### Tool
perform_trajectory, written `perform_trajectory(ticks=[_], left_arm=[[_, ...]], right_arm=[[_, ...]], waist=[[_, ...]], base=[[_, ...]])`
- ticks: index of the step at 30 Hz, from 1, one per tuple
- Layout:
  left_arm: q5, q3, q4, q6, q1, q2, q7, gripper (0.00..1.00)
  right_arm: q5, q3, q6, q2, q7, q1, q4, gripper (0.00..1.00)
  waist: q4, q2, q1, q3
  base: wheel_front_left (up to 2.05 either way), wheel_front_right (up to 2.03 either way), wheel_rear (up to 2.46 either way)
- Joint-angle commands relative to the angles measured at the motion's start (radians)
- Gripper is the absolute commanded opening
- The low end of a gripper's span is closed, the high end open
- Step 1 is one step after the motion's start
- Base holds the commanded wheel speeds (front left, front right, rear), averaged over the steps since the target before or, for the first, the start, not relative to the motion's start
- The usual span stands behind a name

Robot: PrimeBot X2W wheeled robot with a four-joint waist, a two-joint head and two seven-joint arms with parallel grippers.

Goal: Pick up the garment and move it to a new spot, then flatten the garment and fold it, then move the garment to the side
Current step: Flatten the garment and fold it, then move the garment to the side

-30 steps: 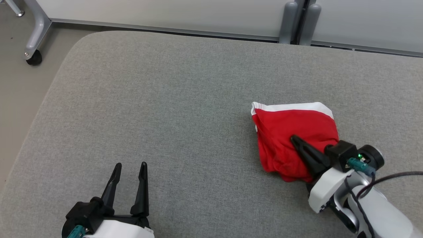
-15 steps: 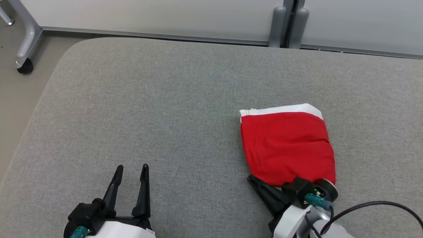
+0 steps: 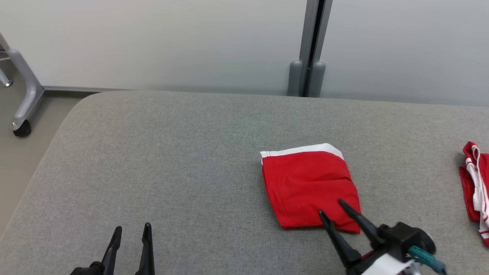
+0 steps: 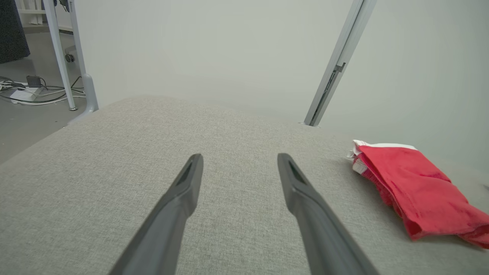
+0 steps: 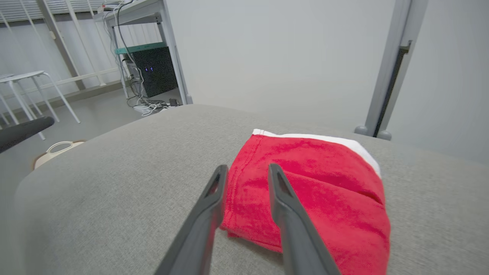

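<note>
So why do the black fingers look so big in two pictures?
Left wrist view: the wide lens sits right behind the left gripper, so it balloons toward the bottom edge. Right wrist view: same stretching on the right gripper. Head view: the camera is farther off, so both look small.

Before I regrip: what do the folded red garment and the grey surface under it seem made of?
Red garment: soft knit fabric, perhaps cotton jersey; matte, slightly fuzzy nap in the right wrist view, soft creases.
White band: smoother trim, type unclear.
Grey surface: woven upholstery cloth, probably over padding, judging by the heathered weave and rounded edge; matte.
</note>
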Motion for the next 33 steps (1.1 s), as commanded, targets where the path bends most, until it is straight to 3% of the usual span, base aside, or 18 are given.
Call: perform_trajectory(ticks=[1, 8, 18, 33], left_arm=[[0.011, 0.014, -0.004, -0.004, 0.012, 0.004, -0.002, 1.00], [0.013, 0.046, -0.007, -0.009, 0.056, 0.004, -0.002, 1.00], [0.005, 0.039, 0.011, -0.022, 0.097, 0.004, -0.002, 1.00], [0.029, 0.045, 0.029, -0.041, 0.078, 0.004, -0.002, 1.00]], right_arm=[[-0.010, -0.060, 0.000, -0.010, -0.004, 0.050, -0.036, 1.00], [-0.046, -0.302, 0.000, -0.002, -0.003, 0.188, -0.117, 1.00], [-0.064, -0.496, 0.000, 0.031, -0.003, 0.270, -0.075, 1.00], [-0.068, -0.518, 0.000, 0.053, -0.003, 0.257, -0.046, 1.00]], waist=[[-0.025, 0.0000, 0.0000, -0.044], [-0.052, 0.0000, 0.0000, -0.078], [-0.041, 0.0000, 0.0000, -0.104], [-0.029, 0.0000, 0.0000, -0.100]], base=[[0.00, 0.00, 0.00], [0.00, 0.00, 0.00], [0.00, 0.00, 0.00], [0.00, 0.00, 0.00]])
